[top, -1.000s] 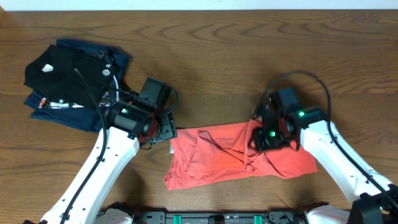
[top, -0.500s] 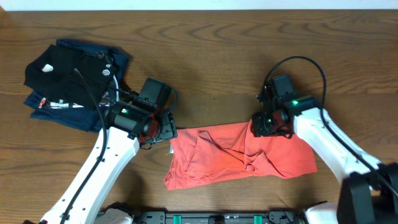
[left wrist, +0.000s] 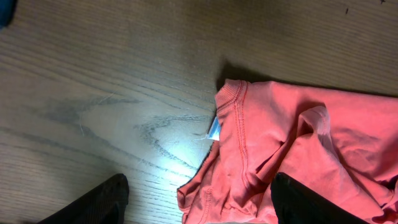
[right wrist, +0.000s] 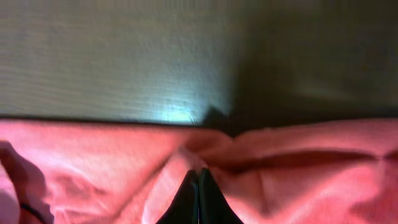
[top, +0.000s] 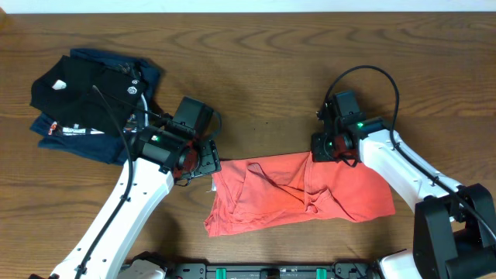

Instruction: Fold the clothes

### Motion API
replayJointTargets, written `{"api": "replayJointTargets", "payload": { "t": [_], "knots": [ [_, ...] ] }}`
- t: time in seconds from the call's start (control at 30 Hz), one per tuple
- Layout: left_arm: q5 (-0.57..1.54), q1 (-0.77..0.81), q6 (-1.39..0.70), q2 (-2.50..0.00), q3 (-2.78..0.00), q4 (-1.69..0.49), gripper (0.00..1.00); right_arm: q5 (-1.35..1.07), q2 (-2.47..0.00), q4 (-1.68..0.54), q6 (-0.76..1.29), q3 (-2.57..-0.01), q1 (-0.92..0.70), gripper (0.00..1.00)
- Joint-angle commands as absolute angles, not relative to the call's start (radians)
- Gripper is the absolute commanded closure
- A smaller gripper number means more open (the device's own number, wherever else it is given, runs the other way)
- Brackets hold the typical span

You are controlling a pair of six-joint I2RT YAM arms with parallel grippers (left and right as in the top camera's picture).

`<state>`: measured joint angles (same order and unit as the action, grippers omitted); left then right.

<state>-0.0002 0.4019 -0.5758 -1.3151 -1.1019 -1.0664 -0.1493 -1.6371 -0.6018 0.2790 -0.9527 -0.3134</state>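
Observation:
The clothes, a coral shirt (top: 302,194), lie crumpled flat on the wooden table near its front edge. In the left wrist view the shirt (left wrist: 311,149) shows its collar seam and a small white label (left wrist: 214,129). My left gripper (top: 203,159) hovers open at the shirt's left end, and its dark fingers (left wrist: 106,199) straddle the collar corner without touching it. My right gripper (top: 319,151) sits at the shirt's far edge. In the right wrist view that gripper (right wrist: 199,171) is shut, with a ridge of coral fabric (right wrist: 93,155) gathered at its tips.
A folded black garment with white logos (top: 85,89) lies on a folded navy one (top: 77,139) at the back left, just behind my left arm. Bare wood table (top: 271,70) stretches across the back and centre.
My right gripper has moved from above the shirt's middle back to its far edge and closed on the fabric there. The left arm has stayed still.

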Motion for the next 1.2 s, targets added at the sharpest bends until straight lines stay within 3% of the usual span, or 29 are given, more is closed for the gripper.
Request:
{"api": "replayJointTargets", "payload": {
  "t": [0.0,0.17,0.37,0.57,0.9,1.17],
  "knots": [
    [-0.012,0.398,-0.569,-1.311,-1.105,-1.068,0.25,-0.2,-1.644,-0.563,0.249,-0.948,-0.328,0.99],
    [-0.012,0.398,-0.569,-1.311,-1.105,-1.069,0.25,-0.15,-1.634,-0.609,0.247,-0.988,-0.318,0.99],
    [-0.01,0.398,-0.569,-1.311,-1.105,-1.077,0.21,0.164,-1.562,-0.963,0.38,-1.159,-0.23,0.95],
    [0.12,0.4,-0.538,-1.316,-1.075,-1.056,0.2,0.115,-1.548,-1.11,0.386,-1.126,-0.101,0.95],
    [0.368,0.492,-0.392,-1.375,-0.973,-0.856,0.2,0.017,-1.549,-0.938,0.449,-0.796,-0.082,0.96],
    [0.378,0.581,-0.405,-1.531,-0.953,-0.756,0.2,0.015,-1.549,-0.713,0.449,-0.688,-0.083,0.95]
  ]
}}
